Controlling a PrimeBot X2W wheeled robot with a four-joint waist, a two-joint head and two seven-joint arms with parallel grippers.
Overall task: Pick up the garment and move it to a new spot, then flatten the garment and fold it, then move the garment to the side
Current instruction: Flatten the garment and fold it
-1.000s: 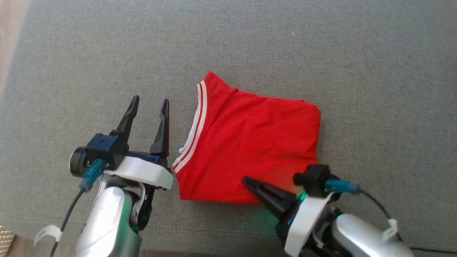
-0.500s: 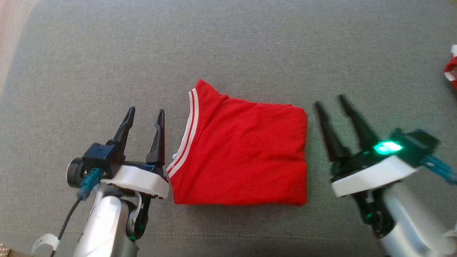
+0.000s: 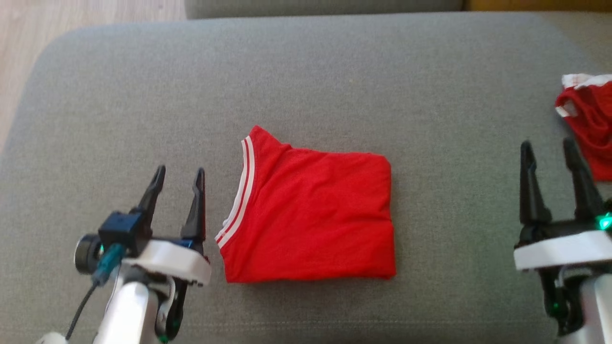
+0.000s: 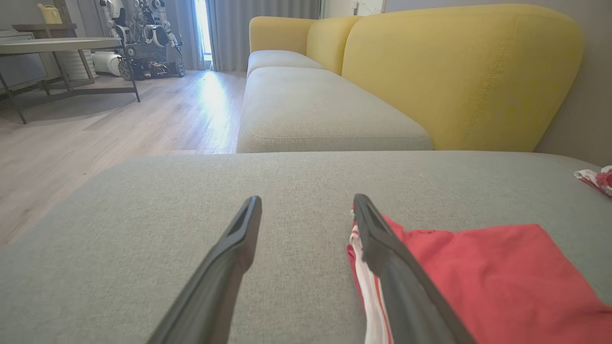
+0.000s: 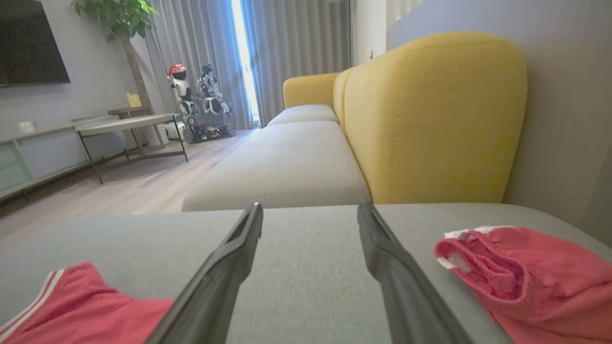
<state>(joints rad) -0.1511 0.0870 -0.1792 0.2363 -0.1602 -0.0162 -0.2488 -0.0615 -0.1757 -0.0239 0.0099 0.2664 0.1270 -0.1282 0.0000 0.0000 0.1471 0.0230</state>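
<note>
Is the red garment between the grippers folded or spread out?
Folded: the red garment lies as a compact rectangle, no sleeves showing, striped trim along one edge.

Readable text, labels, brands, numbers, signs: none that I can make out. One small white tag (image 3: pixel 48 338) by the dark cable (image 3: pixel 84 306) of my left arm: too blurred to read.

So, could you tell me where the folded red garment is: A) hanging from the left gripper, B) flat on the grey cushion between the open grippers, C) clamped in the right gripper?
B: the garment lies flat on the cushion, the left gripper and right gripper open either side of it.
</note>
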